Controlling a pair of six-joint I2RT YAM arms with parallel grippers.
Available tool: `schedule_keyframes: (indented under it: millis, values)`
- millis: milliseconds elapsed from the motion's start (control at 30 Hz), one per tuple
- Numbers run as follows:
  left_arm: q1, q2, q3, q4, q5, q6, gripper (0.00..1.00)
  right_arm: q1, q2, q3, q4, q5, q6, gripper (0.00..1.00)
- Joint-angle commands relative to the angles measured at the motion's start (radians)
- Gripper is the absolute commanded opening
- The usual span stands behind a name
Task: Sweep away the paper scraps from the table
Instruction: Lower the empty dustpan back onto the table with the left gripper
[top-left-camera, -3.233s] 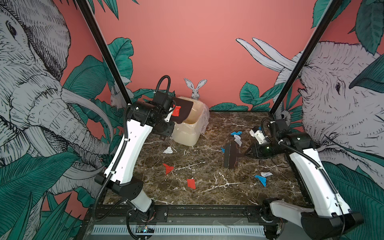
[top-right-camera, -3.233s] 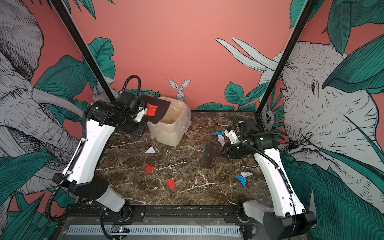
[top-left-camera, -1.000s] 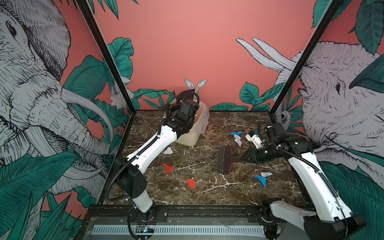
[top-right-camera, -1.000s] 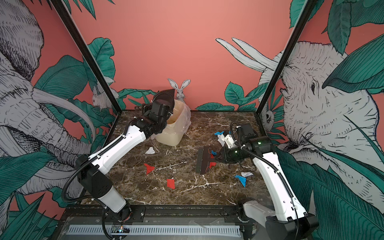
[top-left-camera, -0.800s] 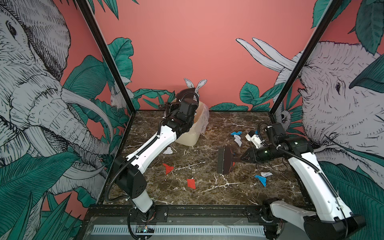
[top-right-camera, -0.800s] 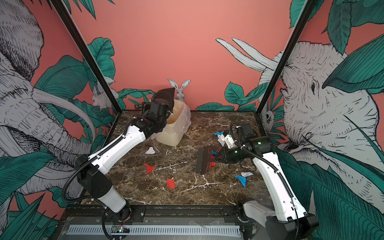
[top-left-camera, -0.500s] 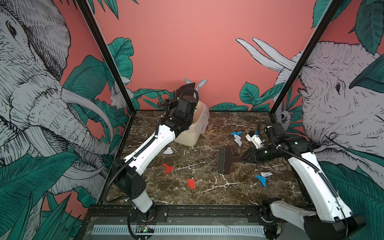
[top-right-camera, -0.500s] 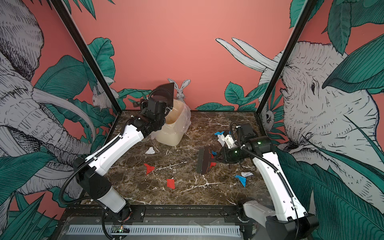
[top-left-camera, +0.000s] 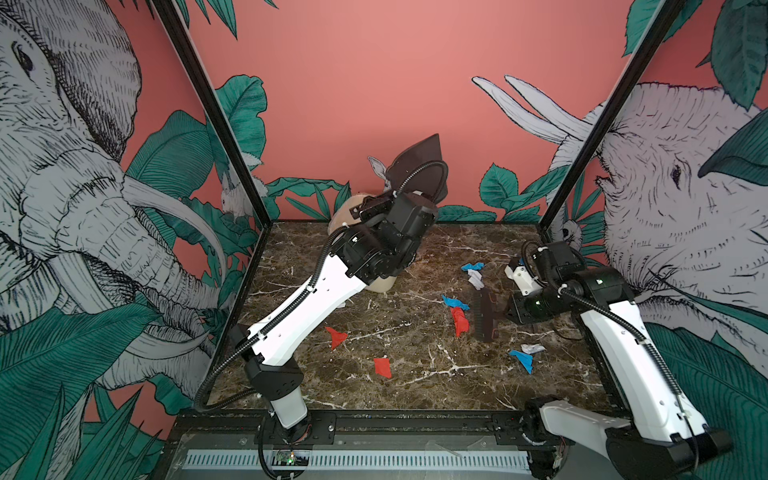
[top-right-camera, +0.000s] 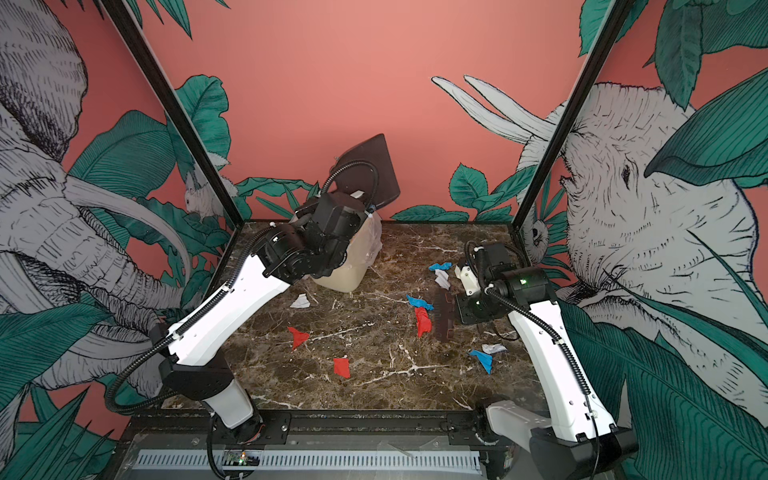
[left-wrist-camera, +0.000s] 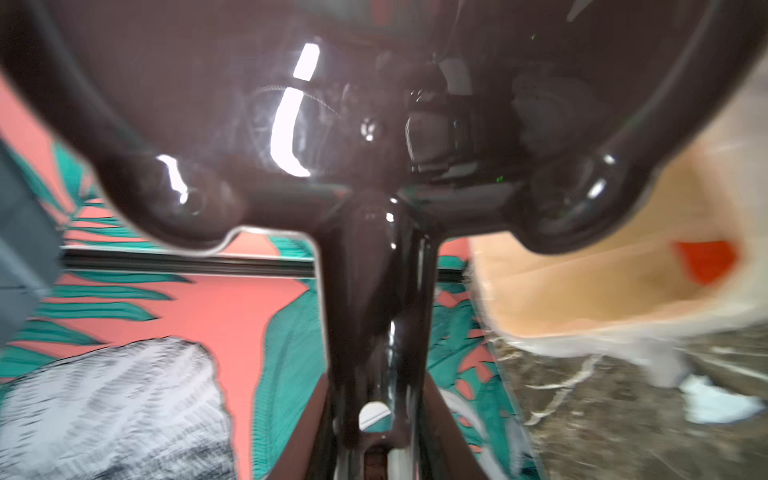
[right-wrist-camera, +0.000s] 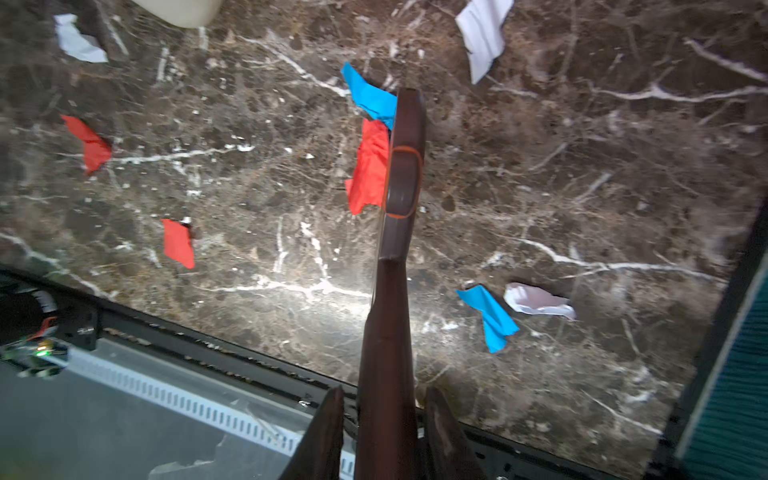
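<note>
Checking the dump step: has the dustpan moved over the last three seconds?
Yes. The dustpan has moved up and rightward: from the rim of the bin to well above it, tipped steeply.

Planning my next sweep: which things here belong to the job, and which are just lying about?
In the job: scraps, table, brush, dustpan, bin.
Not in the job: slotted duct in front, wall murals.

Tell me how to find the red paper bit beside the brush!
On the dark brown marble-pattern table, find the dark brown hand brush. The creased red paper scrap lies against it; the two other red scraps lie alone, farther left.
</note>
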Motion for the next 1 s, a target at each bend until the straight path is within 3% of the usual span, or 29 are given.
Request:
schedule_keyframes:
  millis: [0,133,400,633,967]
  values:
    - [-0.025,0.039,0.061,-0.355,0.153,-0.371,0.0,-0.017,-0.01,0.023,-0.043,0.187,-0.04,0.0]
    - [-0.054,0.018,-0.056,-0.377,0.34,-0.524,0.0,-0.052,0.003,0.033,-0.069,0.297,-0.045,0.0]
    - [-0.06,-0.11,-0.419,-0.223,0.679,-0.68,0.0,-0.121,0.041,0.039,-0.082,0.4,-0.013,0.0]
    - [-0.062,-0.191,-0.669,-0.122,0.842,-0.748,0.0,-0.164,0.137,0.02,-0.065,0.491,-0.011,0.0]
    - [-0.074,-0.248,-0.813,-0.126,0.957,-0.807,0.0,-0.164,0.226,-0.011,-0.035,0.492,-0.005,0.0]
